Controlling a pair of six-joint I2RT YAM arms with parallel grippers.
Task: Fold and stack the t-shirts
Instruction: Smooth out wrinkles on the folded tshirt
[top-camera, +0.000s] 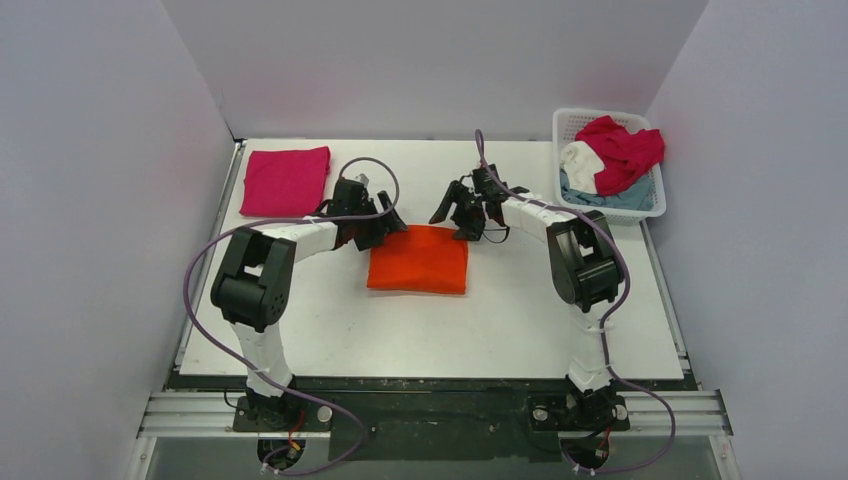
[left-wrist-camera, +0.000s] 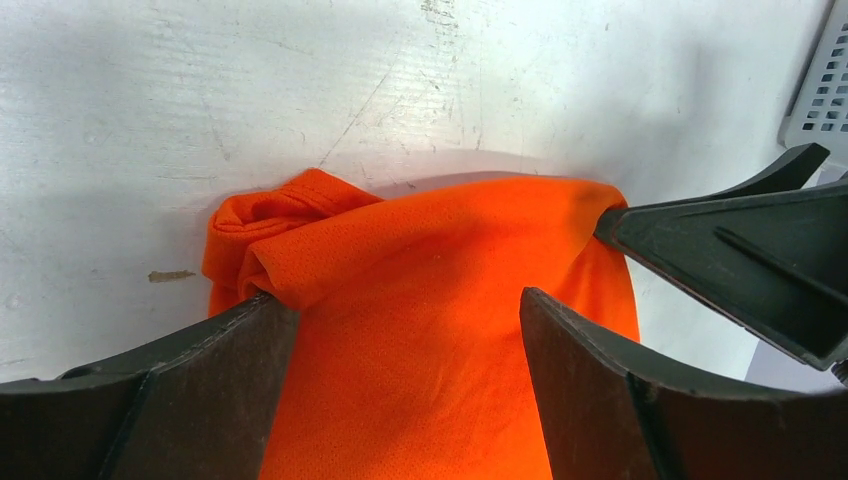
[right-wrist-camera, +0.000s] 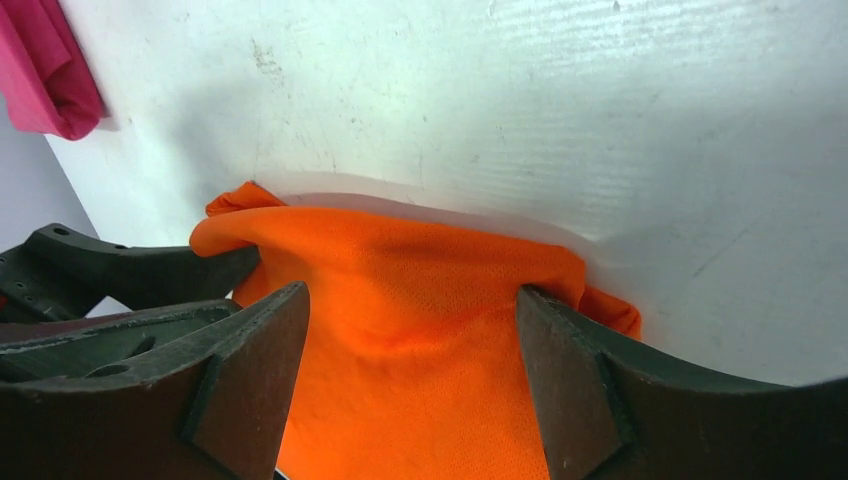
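A bright orange t-shirt (top-camera: 418, 260) lies folded into a rectangle at the table's middle. My left gripper (top-camera: 387, 229) is at its far left corner and my right gripper (top-camera: 461, 226) at its far right corner. In the left wrist view the left gripper (left-wrist-camera: 400, 300) is open, its jaws wide apart with the orange cloth (left-wrist-camera: 420, 330) lying between them. In the right wrist view the right gripper (right-wrist-camera: 410, 292) is open the same way over the orange cloth (right-wrist-camera: 410, 350). A magenta-pink t-shirt (top-camera: 286, 180) lies folded at the back left.
A white lattice basket (top-camera: 570, 122) at the back right holds crimson (top-camera: 625, 150), white (top-camera: 580, 165) and grey-blue (top-camera: 620, 200) shirts. The basket's corner shows in the left wrist view (left-wrist-camera: 820, 90). Grey walls stand round the white table (top-camera: 520, 330).
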